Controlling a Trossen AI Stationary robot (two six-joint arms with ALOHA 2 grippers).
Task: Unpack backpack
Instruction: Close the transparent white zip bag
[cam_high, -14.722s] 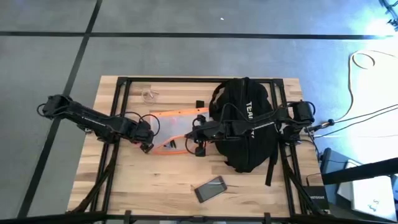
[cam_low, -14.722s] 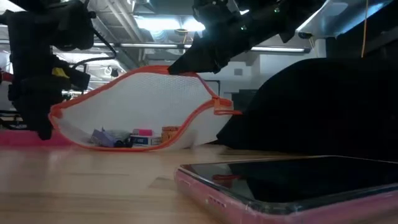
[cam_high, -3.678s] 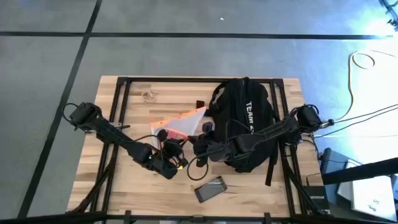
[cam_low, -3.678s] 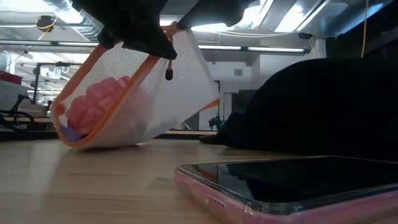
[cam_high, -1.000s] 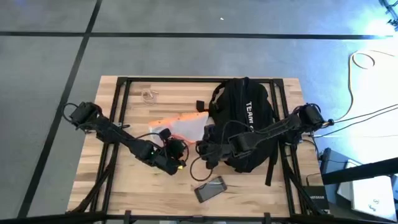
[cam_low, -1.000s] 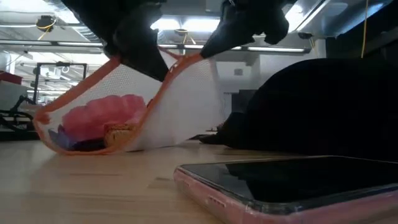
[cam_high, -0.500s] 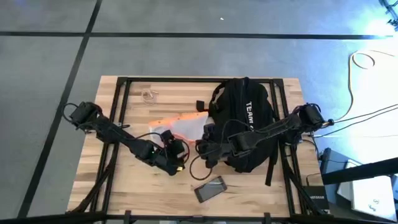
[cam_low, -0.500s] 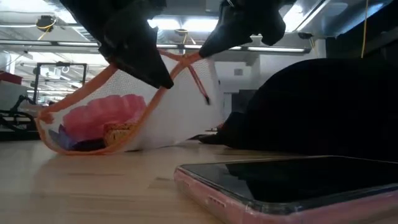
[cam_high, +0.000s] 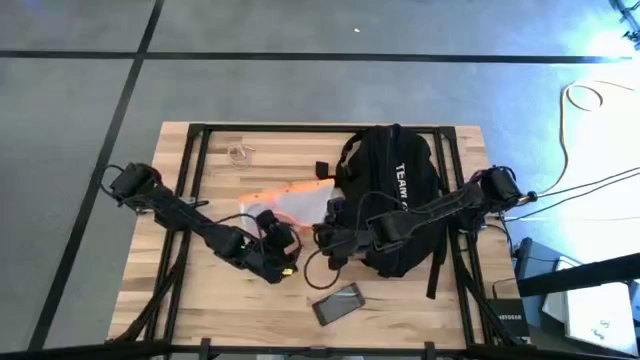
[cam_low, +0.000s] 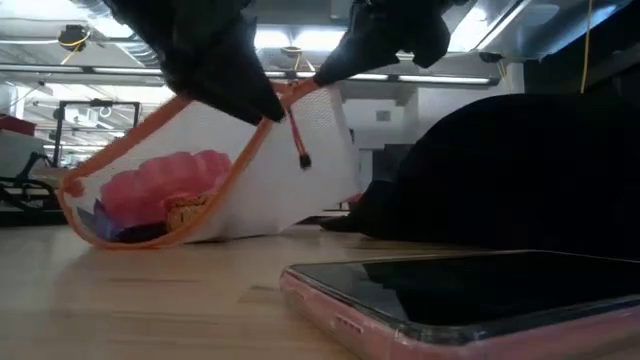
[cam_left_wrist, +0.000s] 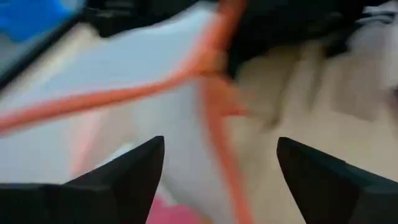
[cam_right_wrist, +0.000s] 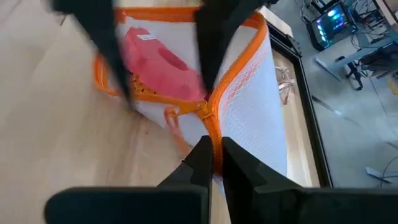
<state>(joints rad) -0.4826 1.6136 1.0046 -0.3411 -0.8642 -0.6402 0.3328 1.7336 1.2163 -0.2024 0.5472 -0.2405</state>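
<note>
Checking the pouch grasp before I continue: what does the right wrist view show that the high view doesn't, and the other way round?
Only the right wrist view: the right tool pinching the orange zipper edge of the mesh pouch, with a pink item inside. Only the high view: the backpack, the phone and the left tool at the pouch's near end. Both show the pouch lying on the wooden table.

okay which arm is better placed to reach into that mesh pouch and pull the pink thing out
Probably the left. The left gripper is open at the mesh pouch mouth, near the pink item. The right gripper is shut on the pouch's orange rim, holding it up, so it is occupied.
</note>
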